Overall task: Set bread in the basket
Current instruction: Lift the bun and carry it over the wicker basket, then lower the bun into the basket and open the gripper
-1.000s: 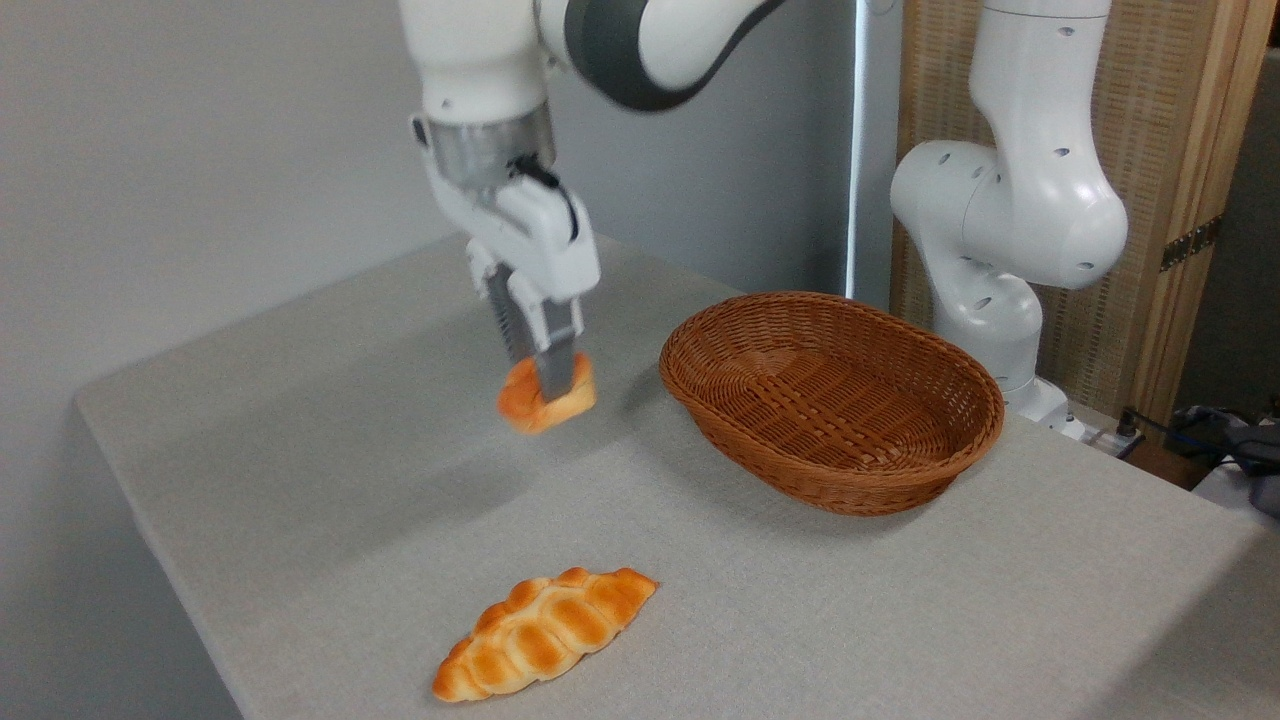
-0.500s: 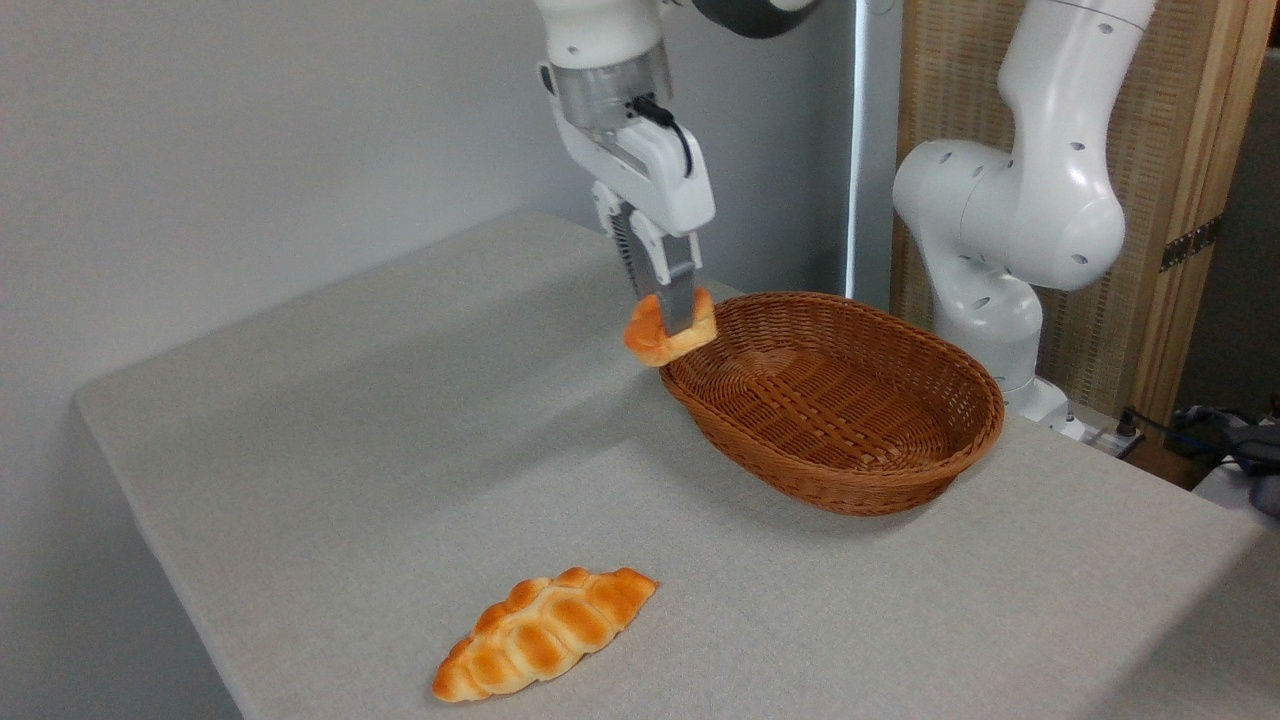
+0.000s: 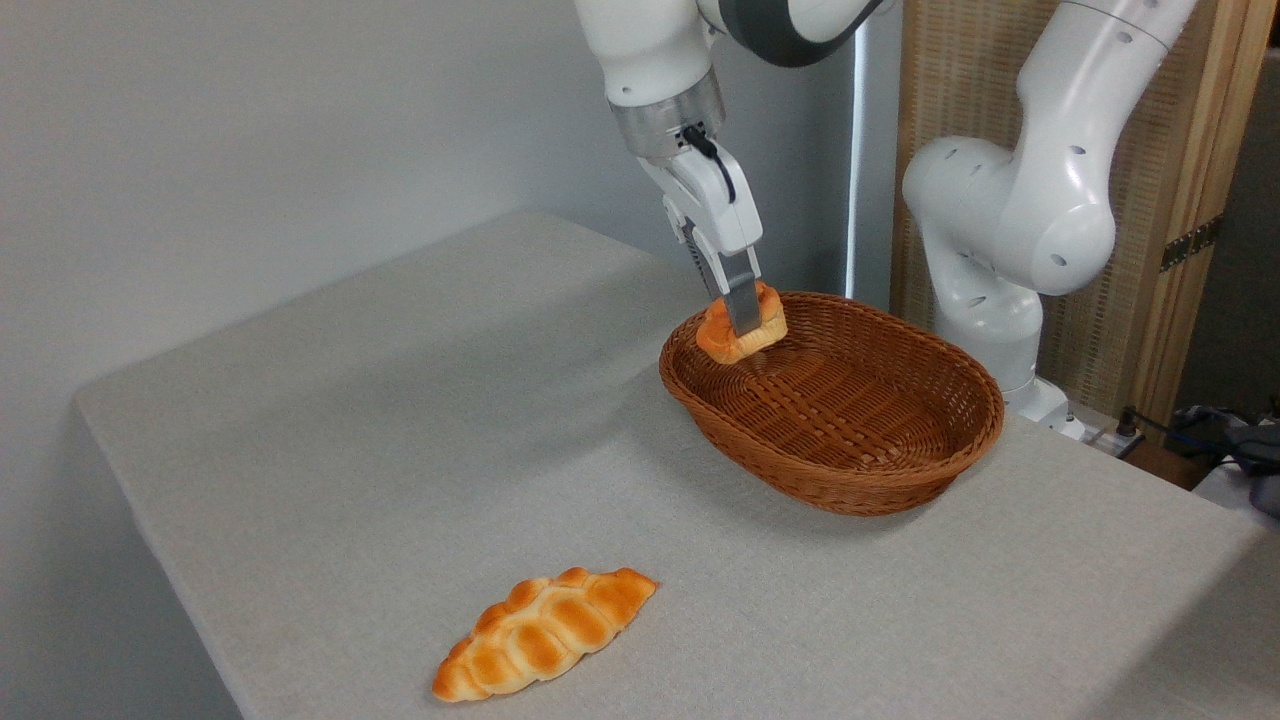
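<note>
The bread (image 3: pixel 716 336), a small orange-golden bun, hangs in the air squeezed between the fingers of my gripper (image 3: pixel 742 325), which is shut on it. It is held over the left end of the basket (image 3: pixel 905 458), an oval brown wicker one, just above the rim and inside its outline. The basket holds nothing else that I can see.
A longer braided golden loaf (image 3: pixel 545 631) lies near the table's front edge. The arm's white base (image 3: pixel 1005 250) stands behind the basket at the right. The grey table (image 3: pixel 350 440) drops off at the left and front. Cables lie at the far right.
My gripper carried the bread to the right and away from the camera, from over the bare table to over the basket's left end.
</note>
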